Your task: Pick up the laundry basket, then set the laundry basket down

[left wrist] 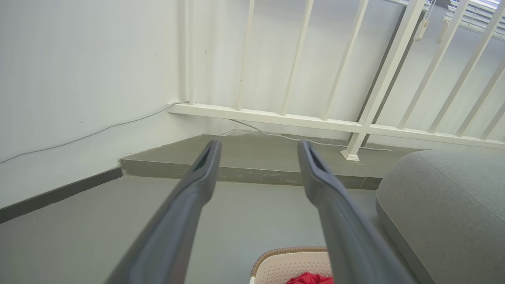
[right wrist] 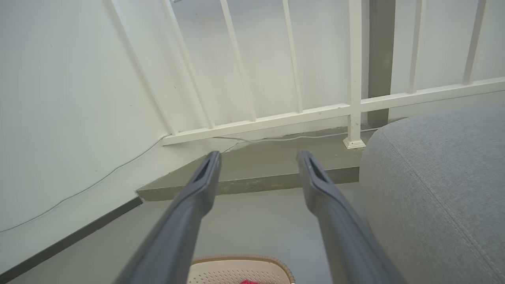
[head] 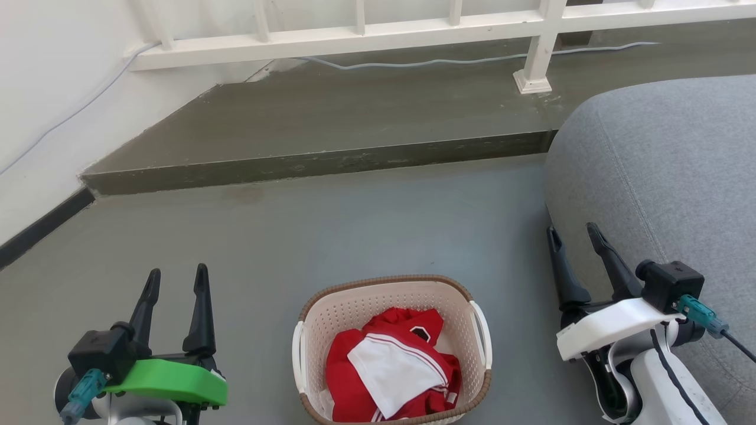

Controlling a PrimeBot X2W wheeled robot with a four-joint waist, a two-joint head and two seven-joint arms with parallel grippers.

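The laundry basket (head: 331, 307), cream perforated plastic with a brown woven-look rim and white side handles, stands on the grey floor at the bottom centre of the head view. Red and white clothes (head: 393, 366) lie inside it. My left gripper (head: 177, 277) hovers open to the basket's left, well clear of it, with nothing between its fingers. Off to the basket's right, beside the grey cushion, my right gripper (head: 573, 231) is open and holds nothing. The basket's far rim (left wrist: 290, 250) peeks in at the bottom of the left wrist view, and the basket rim (right wrist: 240, 259) also edges into the right wrist view.
A large grey cushion (head: 667, 189) fills the right side, close to my right arm. A raised concrete step (head: 331, 159) crosses the floor ahead, with a white railing (head: 366, 29) and a grey cable (head: 425, 61) on it. A white wall (head: 47, 118) closes the left.
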